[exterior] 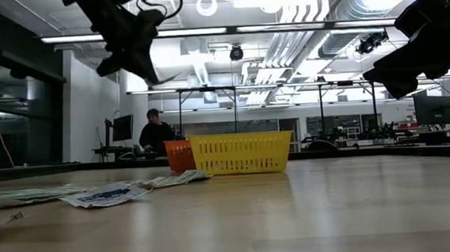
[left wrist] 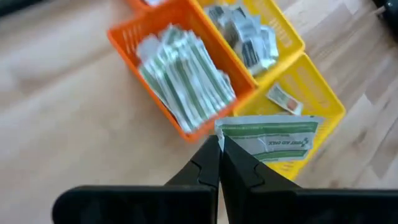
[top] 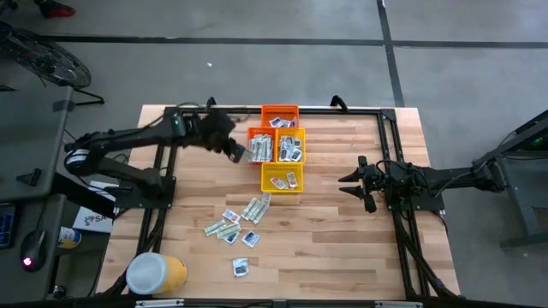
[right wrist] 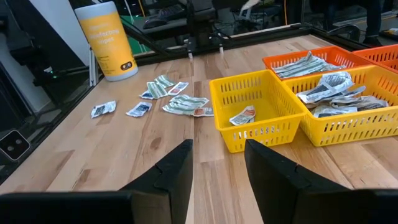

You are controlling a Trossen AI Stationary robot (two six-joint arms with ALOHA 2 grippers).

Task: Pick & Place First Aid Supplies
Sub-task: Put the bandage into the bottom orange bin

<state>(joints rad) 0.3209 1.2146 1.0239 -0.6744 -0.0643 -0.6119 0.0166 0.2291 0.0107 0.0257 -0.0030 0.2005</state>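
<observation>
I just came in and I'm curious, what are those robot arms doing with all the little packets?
The left gripper is pinched shut on a green-and-white packet, holding it above the orange basket full of similar strips. The right gripper waits open beside the baskets. More loose packets lie on the wooden table, not yet sorted.

Loose packets (top: pixel 233 224) scattered near the yellow basket (top: pixel 282 179) can be told apart from above. A green-and-white packet (left wrist: pixel 267 138) hides part of that basket. Beyond the basket, a person (exterior: pixel 155 133) is indistinct.
</observation>
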